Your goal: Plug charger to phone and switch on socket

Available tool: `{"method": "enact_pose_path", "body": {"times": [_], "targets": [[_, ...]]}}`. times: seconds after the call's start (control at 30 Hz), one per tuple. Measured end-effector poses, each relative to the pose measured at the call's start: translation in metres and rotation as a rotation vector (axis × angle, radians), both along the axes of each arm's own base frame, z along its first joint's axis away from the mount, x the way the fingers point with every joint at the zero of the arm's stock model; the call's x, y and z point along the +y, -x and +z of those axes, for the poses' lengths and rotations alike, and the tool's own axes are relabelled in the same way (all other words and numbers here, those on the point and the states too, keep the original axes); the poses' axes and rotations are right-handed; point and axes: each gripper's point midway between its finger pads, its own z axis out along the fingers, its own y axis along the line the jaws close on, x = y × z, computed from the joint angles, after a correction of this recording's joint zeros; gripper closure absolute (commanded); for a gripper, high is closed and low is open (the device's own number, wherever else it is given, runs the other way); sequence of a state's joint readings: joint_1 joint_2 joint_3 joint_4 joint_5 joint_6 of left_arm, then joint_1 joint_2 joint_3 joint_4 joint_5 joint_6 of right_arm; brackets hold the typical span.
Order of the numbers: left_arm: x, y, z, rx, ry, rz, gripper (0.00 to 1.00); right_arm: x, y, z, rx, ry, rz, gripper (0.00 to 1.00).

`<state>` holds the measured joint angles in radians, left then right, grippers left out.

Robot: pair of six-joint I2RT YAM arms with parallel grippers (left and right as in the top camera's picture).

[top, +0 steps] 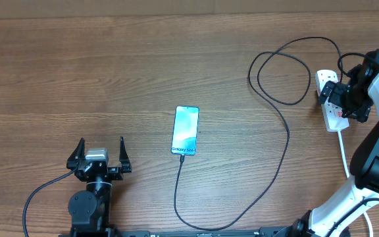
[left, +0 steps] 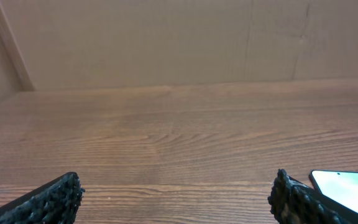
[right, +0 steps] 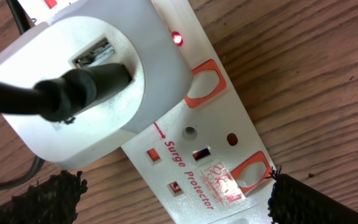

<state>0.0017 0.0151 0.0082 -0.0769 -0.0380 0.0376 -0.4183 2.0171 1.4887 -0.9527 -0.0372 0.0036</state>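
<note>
Left end effector (top: 101,145) and right end effector (right: 179,198) both wide apart; socket (top: 337,122) largely hidden, perhaps live.

A brown wood-grain tabletop (top: 110,79) fills the overhead view, its grain running left to right, with faint long joints between the boards. Along its far edge stands a plain beige wall (left: 166,43) of flat, matte panels. In the left wrist view a thin vertical seam (left: 250,43) runs right of centre, and a pale slanted strip (left: 8,46) crosses the left corner. The light is soft and even, leaving only weak shadows on the wood.
</note>
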Motion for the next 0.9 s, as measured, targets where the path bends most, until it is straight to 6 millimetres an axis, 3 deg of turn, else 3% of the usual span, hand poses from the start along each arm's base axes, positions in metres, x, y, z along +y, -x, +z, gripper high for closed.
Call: {"method": "enact_pose_path", "body": {"times": [0.7,0.8,0.9], "targets": [[0.0,0.0,0.0,0.0,0.0,0.0,0.0,-0.006,0.002,0.002,-0.005,0.002,-0.016,0.0],[0.0,0.0,0.0,0.0,0.0,0.0,0.0,-0.012,0.002,0.018,-0.04,0.019,-0.027,0.0],[0.0,0.0,0.0,0.0,0.0,0.0,0.0,-0.013,-0.001,0.049,-0.111,0.052,-0.027,0.0]]}}
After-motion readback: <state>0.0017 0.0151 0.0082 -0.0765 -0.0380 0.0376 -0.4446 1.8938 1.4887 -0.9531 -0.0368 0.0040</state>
